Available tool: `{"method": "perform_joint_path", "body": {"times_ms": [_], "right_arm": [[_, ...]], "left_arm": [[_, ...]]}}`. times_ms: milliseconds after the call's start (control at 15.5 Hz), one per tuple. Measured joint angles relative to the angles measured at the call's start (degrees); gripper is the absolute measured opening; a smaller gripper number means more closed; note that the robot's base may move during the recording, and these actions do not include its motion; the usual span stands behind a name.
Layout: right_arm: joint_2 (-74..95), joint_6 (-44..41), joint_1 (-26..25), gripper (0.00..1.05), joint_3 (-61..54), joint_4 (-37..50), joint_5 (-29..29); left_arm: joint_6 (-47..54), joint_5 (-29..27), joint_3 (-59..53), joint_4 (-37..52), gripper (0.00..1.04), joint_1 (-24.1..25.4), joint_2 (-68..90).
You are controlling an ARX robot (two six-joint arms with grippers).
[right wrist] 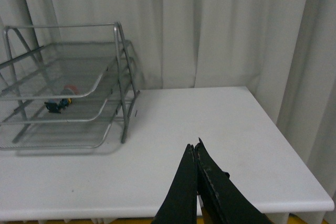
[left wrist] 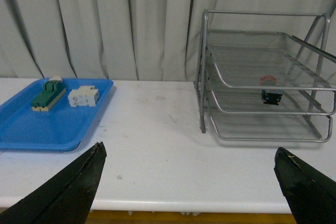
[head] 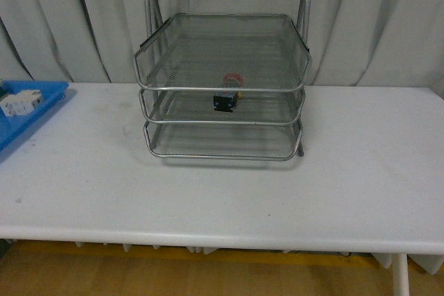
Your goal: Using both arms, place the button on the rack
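The button is already sitting on the middle tier of the rack, near its front edge, on its side with the red cap toward the back, so the placing looks done and the step in hand is backing clear. Nearest the cameras, the left gripper is hanging with its fingers wide apart and holding nothing, while the right gripper is showing its fingers pressed together, also carrying nothing. Both are sitting well back from the rack short of the white table's front edge. Doing this well likely means keeping both arms low and away from the tubular frame, since a knock could be jolting the button off the mesh.
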Motion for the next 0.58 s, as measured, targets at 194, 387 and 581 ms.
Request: {"method": "perform_joint_path", "body": {"times_ms": [194,387,581], "right_arm": [[0.1,0.0,0.0,0.02,0.0,-0.9,0.0],[0.1,-0.1,0.0,0.06,0.0,-0.9,0.0],[0.1,-0.1,0.0,0.34,0.0,-0.9,0.0]], "left_arm": [[0.0,0.0,0.0,0.0,0.98,0.0,0.0],[0.0,0.0,0.0,0.0,0.98,0.0,0.0],[0.0,0.0,0.0,0.0,0.98,0.0,0.0]]}}
